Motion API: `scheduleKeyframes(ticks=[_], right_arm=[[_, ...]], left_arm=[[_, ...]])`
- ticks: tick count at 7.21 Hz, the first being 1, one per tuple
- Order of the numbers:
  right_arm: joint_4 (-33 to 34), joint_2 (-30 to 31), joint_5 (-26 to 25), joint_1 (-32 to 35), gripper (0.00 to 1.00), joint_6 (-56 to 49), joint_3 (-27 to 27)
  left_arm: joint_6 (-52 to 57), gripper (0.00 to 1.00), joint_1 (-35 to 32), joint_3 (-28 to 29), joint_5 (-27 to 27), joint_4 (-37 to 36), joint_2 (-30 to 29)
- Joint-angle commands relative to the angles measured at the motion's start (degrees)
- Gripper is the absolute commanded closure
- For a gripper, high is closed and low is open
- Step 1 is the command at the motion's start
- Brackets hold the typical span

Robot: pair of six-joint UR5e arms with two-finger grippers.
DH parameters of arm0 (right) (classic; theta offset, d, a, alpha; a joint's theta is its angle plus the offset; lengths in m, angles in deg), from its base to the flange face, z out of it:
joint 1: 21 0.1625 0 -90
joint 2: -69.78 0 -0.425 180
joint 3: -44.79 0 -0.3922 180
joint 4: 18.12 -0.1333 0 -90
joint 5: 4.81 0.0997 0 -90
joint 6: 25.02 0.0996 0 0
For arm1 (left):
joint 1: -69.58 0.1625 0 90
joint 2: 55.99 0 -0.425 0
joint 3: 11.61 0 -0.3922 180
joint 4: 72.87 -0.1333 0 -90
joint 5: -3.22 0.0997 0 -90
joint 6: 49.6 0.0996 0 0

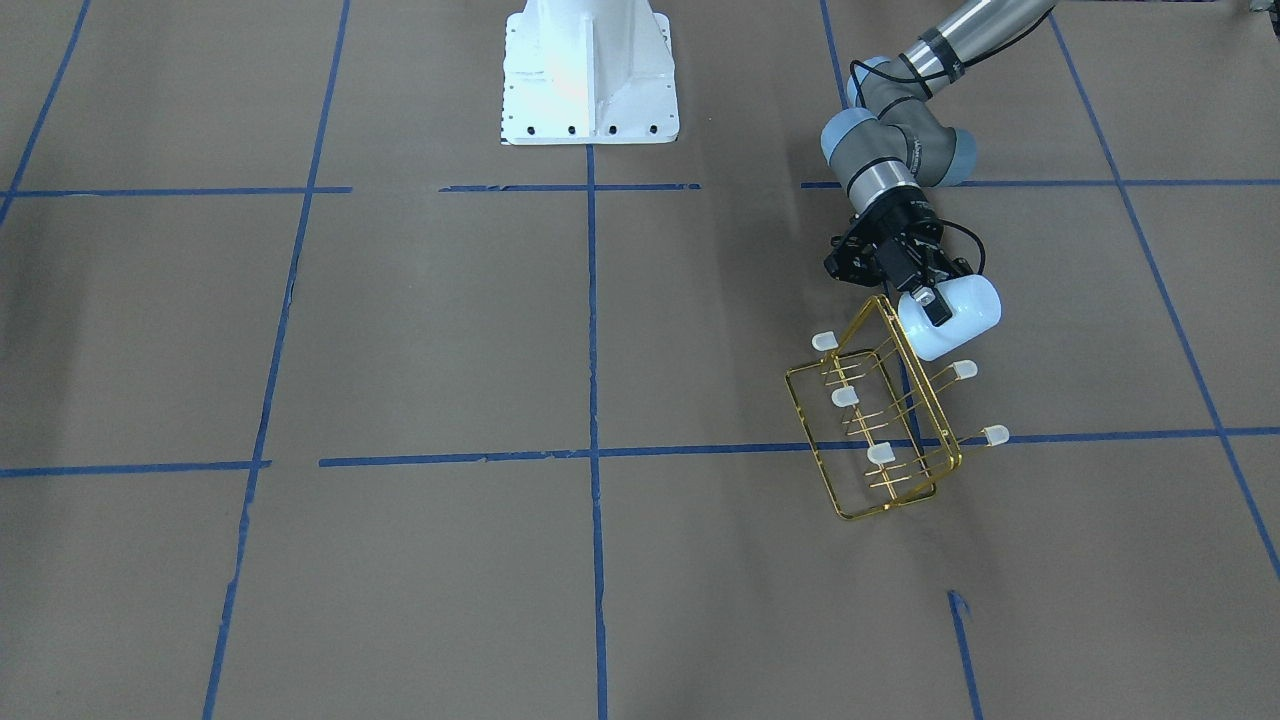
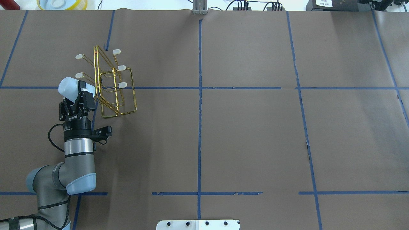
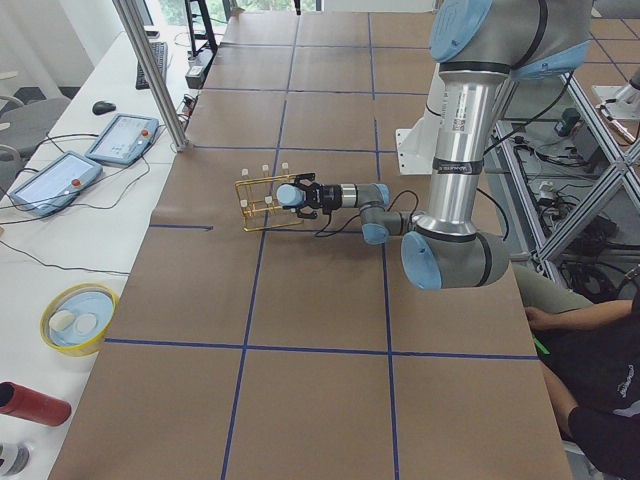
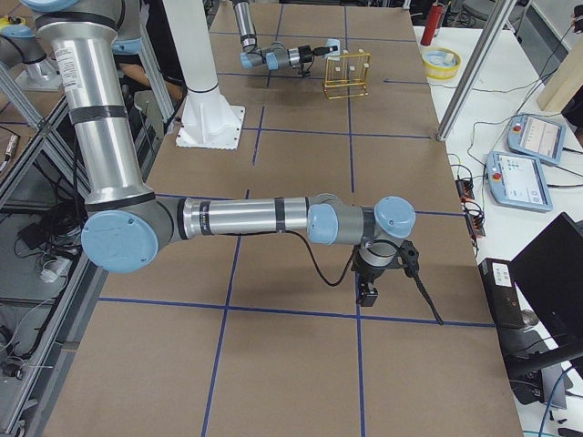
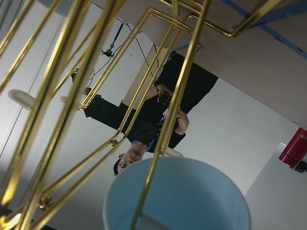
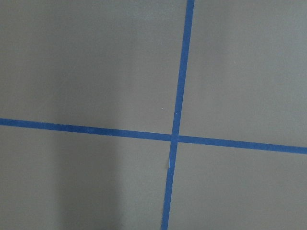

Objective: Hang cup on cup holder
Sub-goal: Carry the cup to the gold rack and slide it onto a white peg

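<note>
The cup holder (image 1: 880, 440) is a gold wire rack with whitish-capped prongs, standing on the brown table; it also shows in the overhead view (image 2: 115, 86) and the left side view (image 3: 262, 203). My left gripper (image 1: 925, 300) is shut on the pale blue-white cup (image 1: 960, 320), held on its side against the rack's upper corner nearest the robot. In the overhead view the cup (image 2: 68, 87) hides one prong on the rack's left side. In the left wrist view a rack wire (image 5: 163, 96) crosses the cup's open mouth (image 5: 177, 196). My right gripper (image 4: 367, 293) points down far from the rack; I cannot tell whether it is open or closed.
The white robot base (image 1: 590, 75) stands at mid-table. A yellow-rimmed bowl (image 3: 78, 320) and a red cylinder (image 3: 30, 403) lie on the side bench beyond the table edge. A metal pole (image 3: 150, 70) rises at the far edge. Blue tape lines grid the table.
</note>
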Motion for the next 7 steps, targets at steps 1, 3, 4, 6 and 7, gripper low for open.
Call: scheduleKeyframes(ticks=[1,3,4,6,7], right_arm=[[0.0,0.0,0.0,0.02,0.0,0.0,0.0],[0.0,0.0,0.0,0.02,0.0,0.0,0.0],[0.0,0.0,0.0,0.02,0.0,0.0,0.0],[0.0,0.0,0.0,0.02,0.0,0.0,0.0],[0.0,0.0,0.0,0.02,0.0,0.0,0.0]], left_arm=[[-0.09,1.0,0.04,0.48,-0.1,0.0,-0.59],[-1.4,0.03,0.04,0.3,-0.45,0.17,-0.59],[-1.49,0.0,0.04,0.3,-0.45,0.09,-0.5],[-1.41,0.0,0.04,-0.4,-0.45,0.17,-0.24],[-1.41,0.0,0.04,-1.62,-0.45,0.35,0.11]])
